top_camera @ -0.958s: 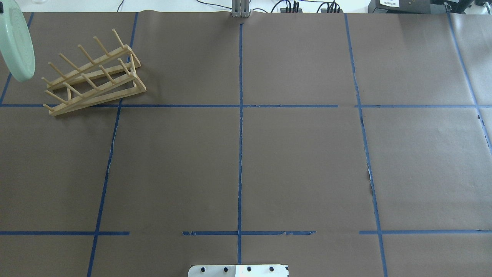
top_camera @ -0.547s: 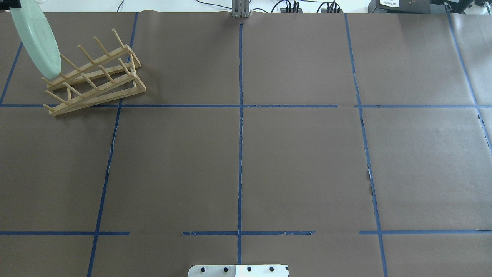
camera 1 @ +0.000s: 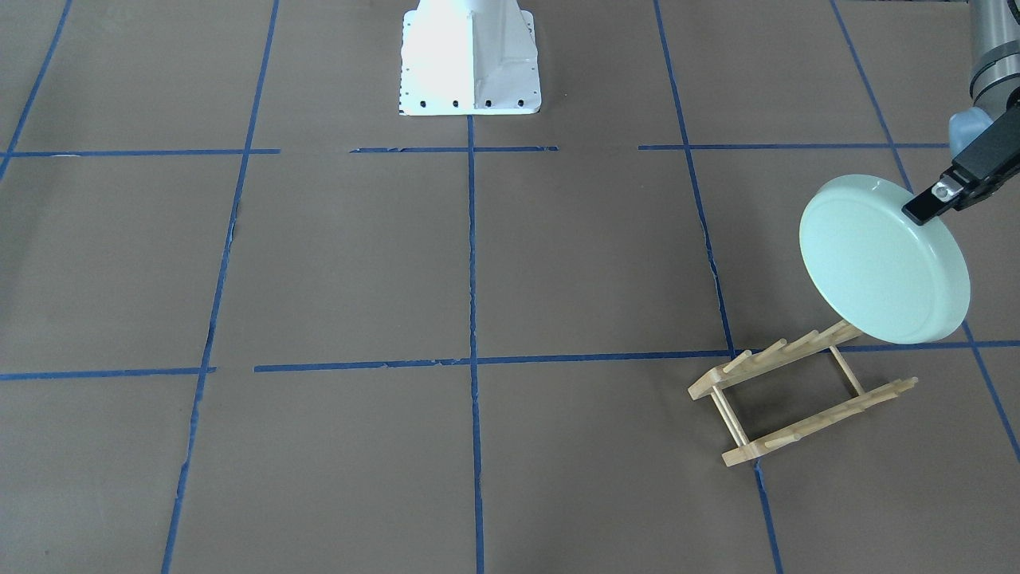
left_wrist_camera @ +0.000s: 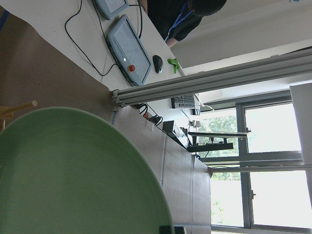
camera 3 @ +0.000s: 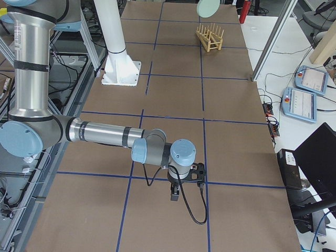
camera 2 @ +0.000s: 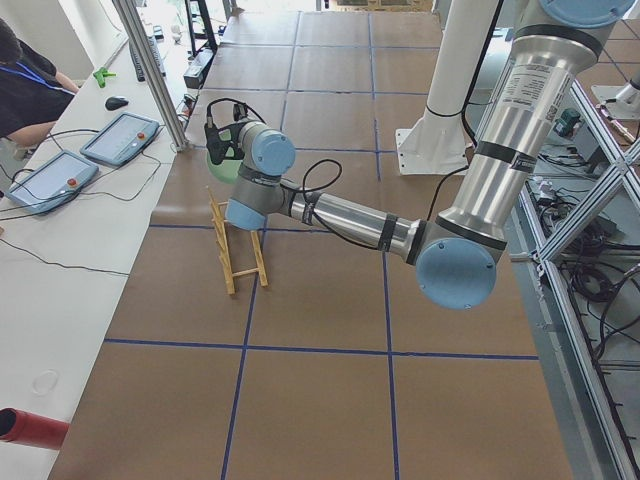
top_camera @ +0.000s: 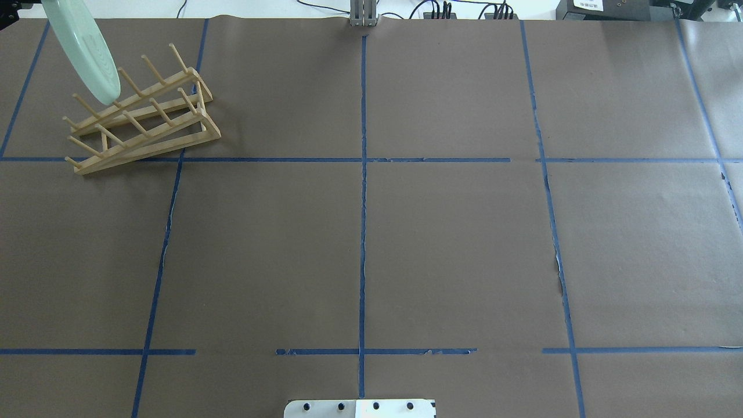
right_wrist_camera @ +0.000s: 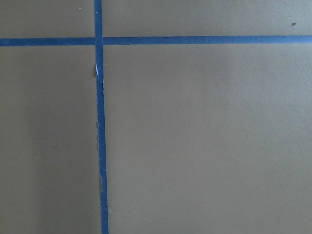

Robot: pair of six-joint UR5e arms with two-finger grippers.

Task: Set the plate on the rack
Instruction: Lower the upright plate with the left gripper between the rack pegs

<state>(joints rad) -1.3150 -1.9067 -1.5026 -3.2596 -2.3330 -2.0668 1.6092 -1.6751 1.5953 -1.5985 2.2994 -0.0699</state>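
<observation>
The left tool (camera 1: pixel 918 212) clamps the upper right rim of the plate (camera 1: pixel 880 263) and holds it tilted in the air, its plain underside facing the camera. The plate's lower edge overlaps the right end of the far rail of the rack (camera 1: pixel 821 420), though whether they touch cannot be told. The rack stands on the brown table (camera 1: pixel 319 263), which is crossed by blue tape lines (camera 1: pixel 472 263), with the white robot base (camera 1: pixel 468 60) at the top.
</observation>
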